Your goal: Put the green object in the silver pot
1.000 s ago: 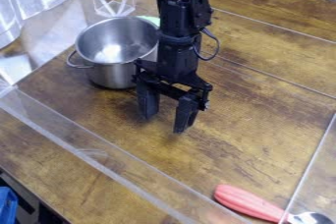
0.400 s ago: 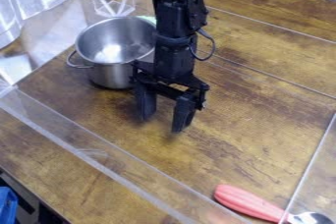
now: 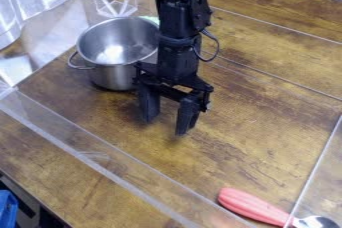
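Centre of frame: the black pincer [image 3: 167, 112] points straight down, its two fingers spread apart with bare wood visible between them and nothing pinched; the tips sit at or just above the desk [image 3: 254, 112], though contact cannot be judged from this angle. One black arm rises from it to the upper edge of the frame, with a loose cable looping beside it.

Upper left of centre, just behind the pincer: one silver pot [image 3: 118, 52], round and shiny, upright on the desk, one small side handle showing at its left. What can be seen of its interior looks bare steel.

Surface: a desk of dark brown wooden planks, worn and grained. A clear plastic barrier runs diagonally across the lower left of the frame.

Lower right corner: one red-handled spoon [image 3: 261, 208], lying flat, well apart from the pot.

The green object shows only as a small sliver just behind the pot's far rim, beside the arm.
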`<control>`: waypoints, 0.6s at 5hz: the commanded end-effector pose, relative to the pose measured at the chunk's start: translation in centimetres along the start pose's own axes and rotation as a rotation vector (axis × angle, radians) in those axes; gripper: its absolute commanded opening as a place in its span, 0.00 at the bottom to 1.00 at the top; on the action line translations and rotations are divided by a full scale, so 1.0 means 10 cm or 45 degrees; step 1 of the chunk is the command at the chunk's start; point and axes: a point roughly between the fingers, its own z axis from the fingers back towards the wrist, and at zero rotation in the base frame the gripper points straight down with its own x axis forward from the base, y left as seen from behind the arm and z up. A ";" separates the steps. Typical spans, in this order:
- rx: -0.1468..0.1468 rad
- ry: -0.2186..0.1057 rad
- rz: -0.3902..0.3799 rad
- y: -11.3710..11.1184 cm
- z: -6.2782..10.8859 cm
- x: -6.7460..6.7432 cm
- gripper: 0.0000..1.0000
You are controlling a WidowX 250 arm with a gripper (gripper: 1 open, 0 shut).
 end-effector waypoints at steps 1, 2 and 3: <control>-0.009 -0.044 0.037 0.08 0.08 0.02 0.00; -0.008 -0.044 0.041 0.09 0.08 0.02 0.00; -0.008 -0.045 0.045 0.10 0.07 0.02 0.00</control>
